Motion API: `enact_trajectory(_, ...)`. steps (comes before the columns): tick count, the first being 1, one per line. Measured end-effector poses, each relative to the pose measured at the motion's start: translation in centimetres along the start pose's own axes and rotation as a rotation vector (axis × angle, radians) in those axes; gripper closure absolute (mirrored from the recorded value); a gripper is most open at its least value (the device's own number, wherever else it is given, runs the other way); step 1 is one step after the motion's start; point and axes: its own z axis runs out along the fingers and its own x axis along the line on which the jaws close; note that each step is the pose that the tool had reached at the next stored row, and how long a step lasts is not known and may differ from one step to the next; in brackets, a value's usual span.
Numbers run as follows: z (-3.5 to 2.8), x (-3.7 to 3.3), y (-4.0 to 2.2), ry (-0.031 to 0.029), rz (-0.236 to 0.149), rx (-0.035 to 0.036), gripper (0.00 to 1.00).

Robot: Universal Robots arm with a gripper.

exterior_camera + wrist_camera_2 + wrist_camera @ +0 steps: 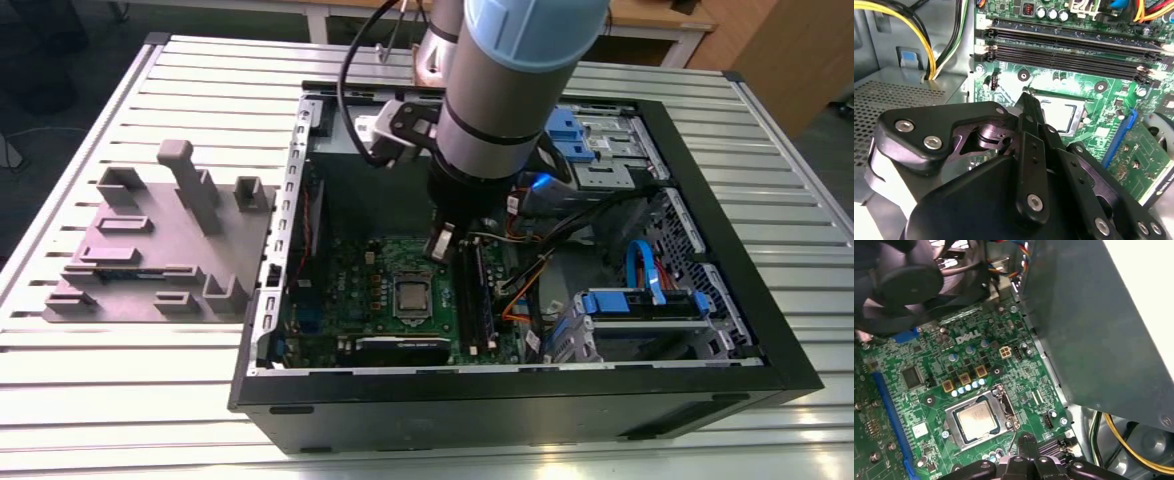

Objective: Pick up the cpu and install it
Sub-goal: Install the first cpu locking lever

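With the small silvery square cpu (976, 420) seated in its socket, the narrowed black hand (1026, 440) beside it could be knocked against the latch lever.

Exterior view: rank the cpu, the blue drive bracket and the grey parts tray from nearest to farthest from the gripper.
1. The cpu, seated in the green board just below the gripper.
2. The blue drive bracket, toward the exterior view's right inside the case.
3. The grey parts tray, outside the case at the exterior view's left.
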Motion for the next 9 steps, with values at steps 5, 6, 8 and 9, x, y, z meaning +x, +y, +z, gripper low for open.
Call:
enact_trajectory(5, -0.41, 0.01, 0.09, -0.0006, -0.023, 0.0043, 0.89)
enact_trajectory(6, -0.47, 0.01, 0.10, -0.0008, -0.024, 0.0049, 0.89)
enact_trajectory(8, -0.51, 0.05, 0.12, -0.0013, -0.027, 0.0061, 0.89)
enact_trajectory(9, -0.51, 0.10, 0.15, -0.0008, -0.031, 0.0062, 0.89)
